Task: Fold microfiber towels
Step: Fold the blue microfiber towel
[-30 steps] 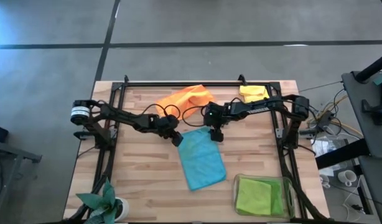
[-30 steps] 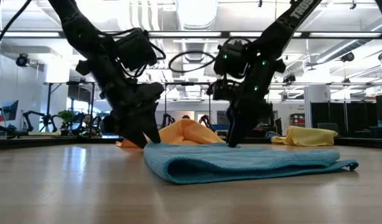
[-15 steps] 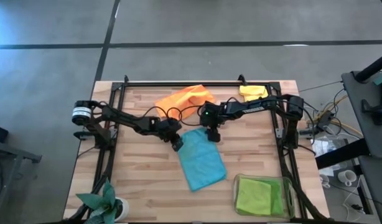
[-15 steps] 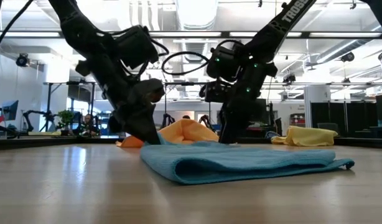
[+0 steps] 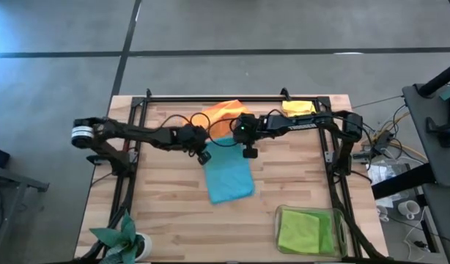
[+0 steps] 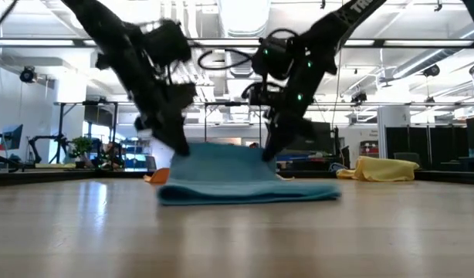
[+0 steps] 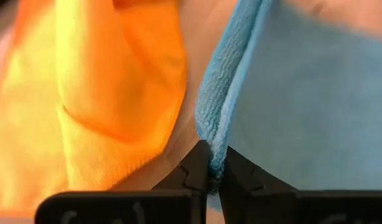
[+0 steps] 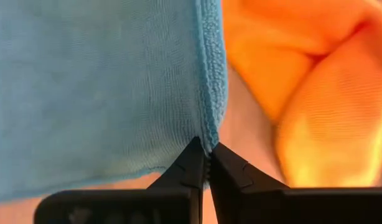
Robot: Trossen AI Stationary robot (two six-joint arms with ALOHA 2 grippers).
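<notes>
A light blue microfiber towel (image 5: 229,176) lies mid-table with its far edge raised; in the low view (image 6: 245,181) that edge hangs between my two grippers. My left gripper (image 5: 204,155) is shut on the far left corner. My right gripper (image 5: 250,152) is shut on the far right corner. An orange towel (image 5: 221,116) lies crumpled just beyond them, and it fills the background of both wrist views (image 7: 110,93) (image 8: 303,93). A yellow towel (image 5: 298,108) rests on the table at the far right. My left gripper pinches the blue towel's hemmed edge at its far left corner (image 7: 211,140) between its two fingertips (image 7: 194,168), coming slantwise from above. The corner is lifted off the table and the cloth runs down from it to the part lying flat. My right gripper pinches the far right corner (image 8: 209,134) by its hemmed edge between its fingertips (image 8: 192,163), slanting down from above. This corner is raised too, and the far edge (image 6: 221,150) stretches between the two grippers. The near part (image 6: 245,193) stays on the table.
A clear tray (image 5: 341,233) holding a yellow-green towel (image 5: 305,231) stands at the near right corner. A small leafy plant (image 5: 122,238) stands at the near left. Black frame rails (image 5: 210,97) run along the far edge and both sides.
Both grippers have shut on the blue towel's far corners, then risen and drawn a little toward the far edge. The far edge has been lifted off the table, and the near part has slid after it, so the towel covers less of the table.
</notes>
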